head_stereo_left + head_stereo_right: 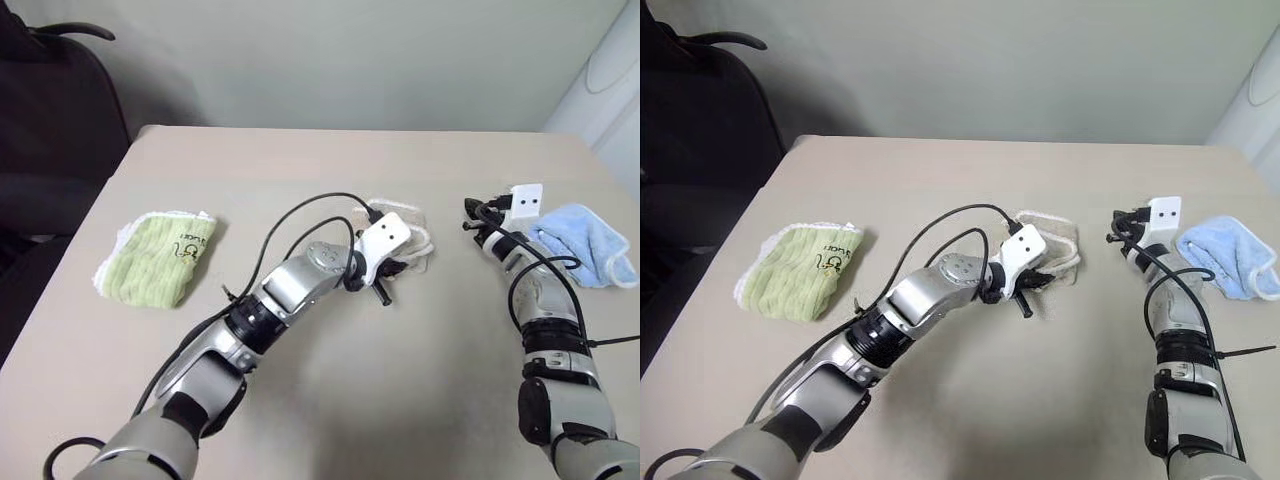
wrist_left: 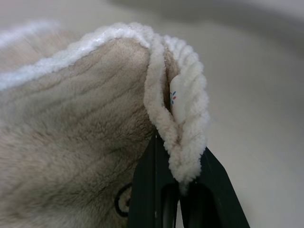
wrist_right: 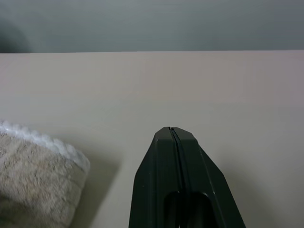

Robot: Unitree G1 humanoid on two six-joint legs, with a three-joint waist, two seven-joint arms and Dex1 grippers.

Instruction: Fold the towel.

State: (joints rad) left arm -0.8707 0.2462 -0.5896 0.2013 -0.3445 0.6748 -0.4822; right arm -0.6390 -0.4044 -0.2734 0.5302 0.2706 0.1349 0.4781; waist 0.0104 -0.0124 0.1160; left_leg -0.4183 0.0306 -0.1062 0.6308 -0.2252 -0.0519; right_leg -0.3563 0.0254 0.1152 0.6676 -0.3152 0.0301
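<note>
Beige terry towel lies bunched near the middle of the pale surface, between the light green towel on my left and the light blue towel on my right. My left jaws are nearly closed and pinch its white corded trim, which droops between the two black fingers as a thick, ribbed rope of plush. Beside that trim my left wrist view shows a small white tab with tiny blue and orange marks, too small to read, and part of a dark printed ring low on the tan pile; I cannot make out any words there. From the head, the green towel carries a dark printed logo with a few letters I cannot read.

That same head view gives the layout my wrist views lack: all three cloths well apart on the surface, my left gripper at the near edge of the beige one, and my right gripper just beside the blue towel. My right wrist view shows a rounded corner of the beige towel, loops of pile edged in white cord, lying flat on the bare matte surface. My right jaws are pressed fully together and hold nothing.
</note>
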